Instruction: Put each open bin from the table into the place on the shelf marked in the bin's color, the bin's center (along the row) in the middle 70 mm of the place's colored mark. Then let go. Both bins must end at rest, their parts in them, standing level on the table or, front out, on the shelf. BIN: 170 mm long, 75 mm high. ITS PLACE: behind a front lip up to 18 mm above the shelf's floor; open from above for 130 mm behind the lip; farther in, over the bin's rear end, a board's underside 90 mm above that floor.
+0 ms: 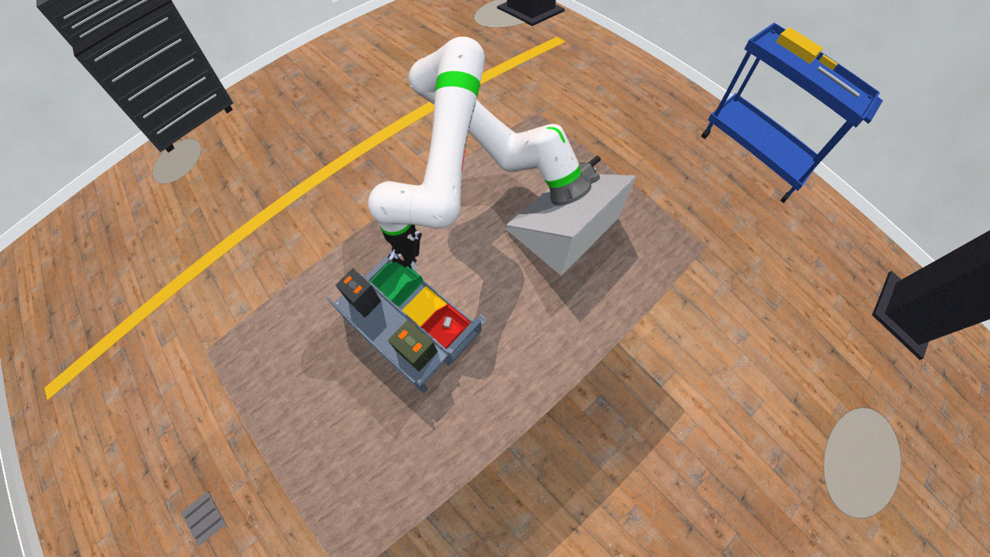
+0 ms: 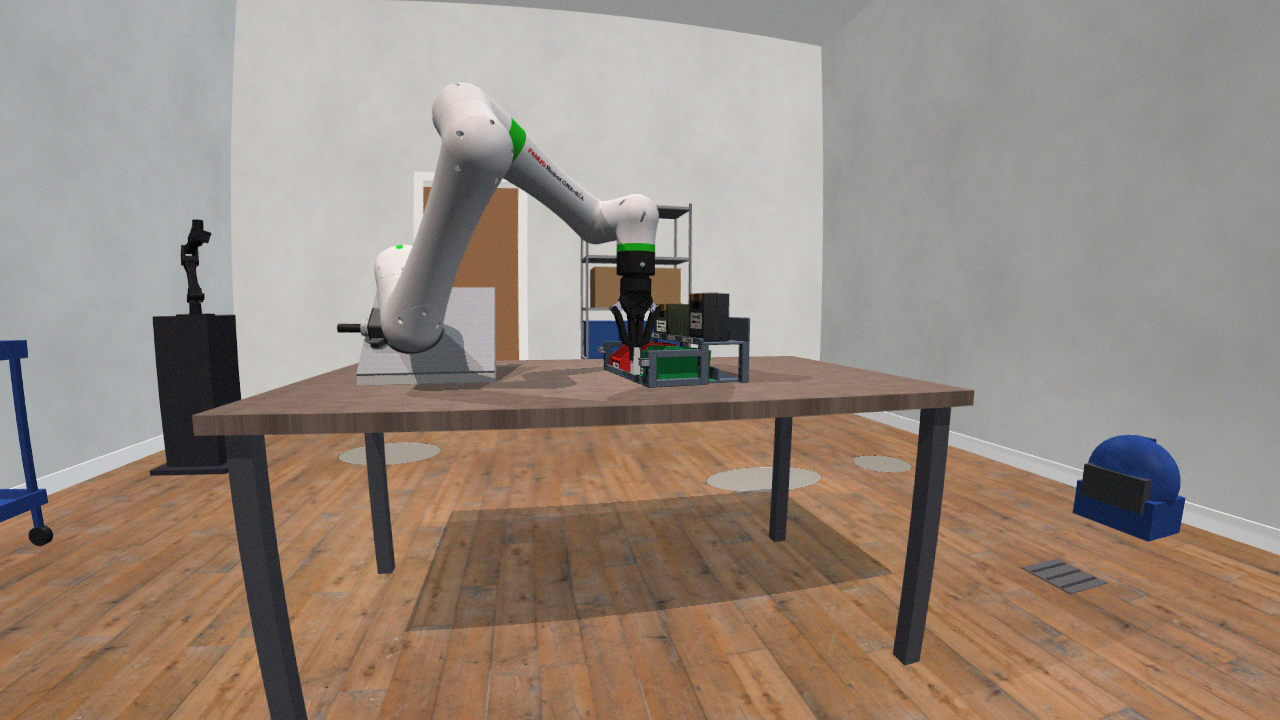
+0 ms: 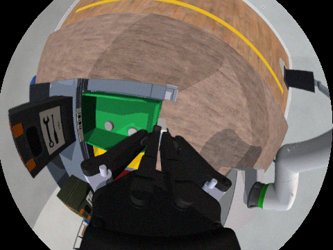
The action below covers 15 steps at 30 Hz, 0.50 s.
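The green bin (image 1: 394, 282) (image 2: 675, 365) (image 3: 121, 107) sits in the lower row at one end of the shelf (image 1: 387, 325) (image 2: 704, 365) (image 3: 121, 86). It looks level, its rear against the upper board's edge. Two round grey parts show inside it in the wrist view. The red bin (image 1: 442, 336) (image 2: 619, 358) stands at the row's other end with a grey part (image 1: 447, 322) in it. My gripper (image 1: 403, 264) (image 2: 635, 358) (image 3: 160, 124) points down, shut and empty, its fingertips close at the green bin's front. Whether they touch it, I cannot tell. The green mark is hidden.
A yellow surface (image 1: 423, 305) (image 3: 137, 161), bin or mark, lies between green and red. A black box (image 1: 357, 293) (image 2: 709, 316) (image 3: 41, 130) and an olive box (image 1: 411, 344) (image 2: 672, 319) (image 3: 74, 196) stand on the upper board. The arm's grey wedge base (image 1: 571, 235) stands on the table (image 1: 277, 387) (image 2: 537, 407).
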Motion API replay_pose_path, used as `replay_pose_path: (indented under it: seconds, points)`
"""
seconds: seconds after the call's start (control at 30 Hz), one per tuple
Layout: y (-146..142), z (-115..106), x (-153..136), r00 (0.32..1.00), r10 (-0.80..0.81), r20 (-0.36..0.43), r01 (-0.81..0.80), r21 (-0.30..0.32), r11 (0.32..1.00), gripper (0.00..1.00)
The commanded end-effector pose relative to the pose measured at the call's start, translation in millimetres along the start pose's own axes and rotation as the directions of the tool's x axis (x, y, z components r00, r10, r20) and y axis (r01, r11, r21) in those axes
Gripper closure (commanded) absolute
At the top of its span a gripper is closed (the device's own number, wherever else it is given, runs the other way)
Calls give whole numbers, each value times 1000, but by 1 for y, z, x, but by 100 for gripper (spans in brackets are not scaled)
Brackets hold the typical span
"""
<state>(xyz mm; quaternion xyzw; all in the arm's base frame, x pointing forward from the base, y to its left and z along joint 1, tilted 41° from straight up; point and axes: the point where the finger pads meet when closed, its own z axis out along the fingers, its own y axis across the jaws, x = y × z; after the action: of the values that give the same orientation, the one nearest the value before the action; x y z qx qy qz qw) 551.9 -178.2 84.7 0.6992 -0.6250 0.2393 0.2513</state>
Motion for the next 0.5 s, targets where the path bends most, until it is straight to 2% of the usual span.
replay_pose_path:
  seconds: [0.0, 0.47]
  points:
    - [-2, 0, 0, 1000, 0, 0, 0, 1, 1000, 100]
    - [-6, 0, 0, 1000, 0, 0, 0, 1, 1000, 100]
